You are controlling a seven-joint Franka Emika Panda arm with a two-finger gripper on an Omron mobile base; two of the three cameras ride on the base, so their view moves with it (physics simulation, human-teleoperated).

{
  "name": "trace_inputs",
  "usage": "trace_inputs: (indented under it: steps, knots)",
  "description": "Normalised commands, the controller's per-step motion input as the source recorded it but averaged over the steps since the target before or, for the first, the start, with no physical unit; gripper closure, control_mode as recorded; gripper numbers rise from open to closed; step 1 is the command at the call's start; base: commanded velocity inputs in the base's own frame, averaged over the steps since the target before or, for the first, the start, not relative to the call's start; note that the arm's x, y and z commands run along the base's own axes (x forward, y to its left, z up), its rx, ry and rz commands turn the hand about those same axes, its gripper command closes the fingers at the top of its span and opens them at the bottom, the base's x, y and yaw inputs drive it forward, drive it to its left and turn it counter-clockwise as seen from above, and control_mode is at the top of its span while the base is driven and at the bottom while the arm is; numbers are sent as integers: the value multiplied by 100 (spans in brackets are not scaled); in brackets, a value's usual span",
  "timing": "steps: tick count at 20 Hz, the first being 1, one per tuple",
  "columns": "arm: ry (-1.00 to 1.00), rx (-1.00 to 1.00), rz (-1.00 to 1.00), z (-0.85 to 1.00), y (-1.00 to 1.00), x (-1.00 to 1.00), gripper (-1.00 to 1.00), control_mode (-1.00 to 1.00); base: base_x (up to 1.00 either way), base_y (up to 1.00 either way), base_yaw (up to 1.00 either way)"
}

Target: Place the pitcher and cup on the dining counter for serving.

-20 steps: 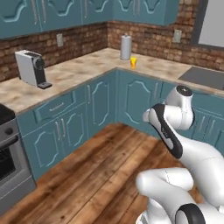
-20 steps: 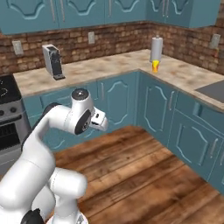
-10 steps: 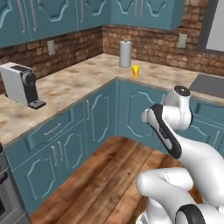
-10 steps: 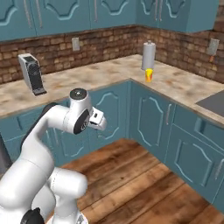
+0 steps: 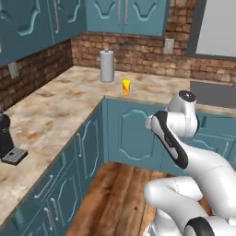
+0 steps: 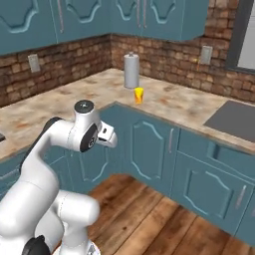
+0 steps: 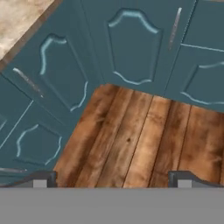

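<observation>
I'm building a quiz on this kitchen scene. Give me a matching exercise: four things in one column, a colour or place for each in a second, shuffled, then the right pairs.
Things:
1. cup
2. grey cylinder
3. floor
4. cabinet doors

Descriptions:
A. teal
B. brown wood planks
C. yellow with a red mark
D. stands behind the cup, nearer the brick wall

Pairs: 1-C, 2-D, 3-B, 4-A

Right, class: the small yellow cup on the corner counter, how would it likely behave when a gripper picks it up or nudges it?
The cup looks small and plain-sided, so probably light and rigid. It stands upright and taller than wide, so a sideways nudge might tip it. Being cylindrical, it would likely roll if toppled on the counter.
</observation>
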Motion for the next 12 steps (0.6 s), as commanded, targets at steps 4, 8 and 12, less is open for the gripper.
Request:
trace_inputs:
  steps: [4,8,12]
  knots:
    - [0,0,0,0,0,0,-100,100,100,46,-48]
    - [0,0,0,0,0,0,-100,100,100,25,-28]
    - [0,0,0,0,0,0,-100,100,100,0,-10]
